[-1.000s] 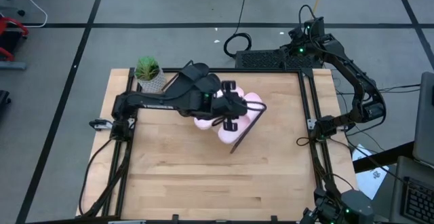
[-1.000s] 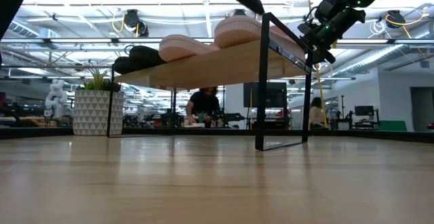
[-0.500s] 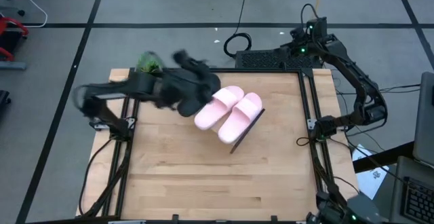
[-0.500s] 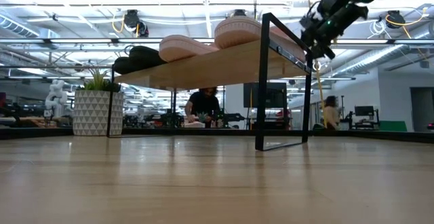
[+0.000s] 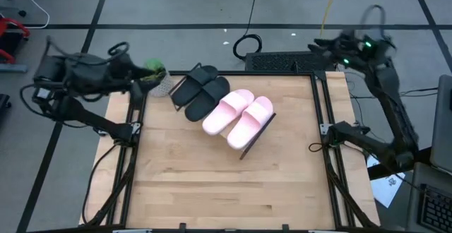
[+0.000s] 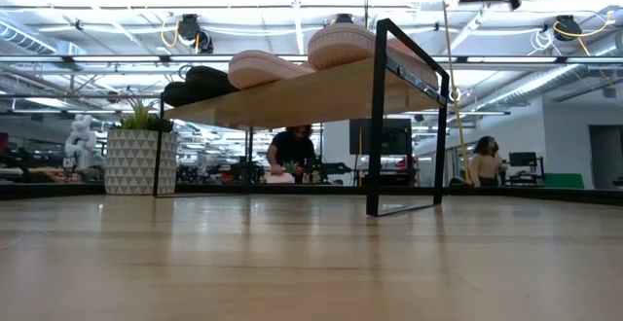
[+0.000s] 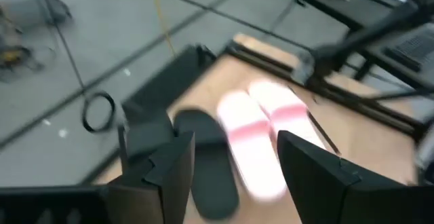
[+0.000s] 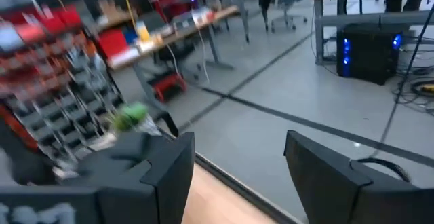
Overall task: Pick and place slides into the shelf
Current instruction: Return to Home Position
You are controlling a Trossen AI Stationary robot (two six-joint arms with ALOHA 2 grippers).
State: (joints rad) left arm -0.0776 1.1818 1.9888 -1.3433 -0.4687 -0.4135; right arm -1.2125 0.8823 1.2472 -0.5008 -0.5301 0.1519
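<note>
All the slides lie sole-down, side by side, on the slanted shelf (image 5: 256,138). The black pair (image 5: 200,92) is toward the far left and the pink pair (image 5: 240,116) beside it. The low view shows the shelf board (image 6: 321,92) on its black frame, carrying the pink slides (image 6: 292,60) and the black slides (image 6: 200,83). My left gripper (image 7: 234,176) is open, pulled back past the table's far left corner, and looks at the slides from a distance. My right gripper (image 8: 237,176) is open and raised beyond the far right corner (image 5: 321,46).
A potted plant (image 5: 155,72) stands at the far left corner, close to the left arm; its white pot (image 6: 141,161) shows in the low view. The near half of the wooden tabletop (image 5: 226,190) is bare. People stand in the room behind.
My left gripper has drawn away from the pink slides on the shelf, swinging fast toward the table's far left corner and off its edge. The pink slides stay on the shelf. My right gripper has risen near the far right corner.
</note>
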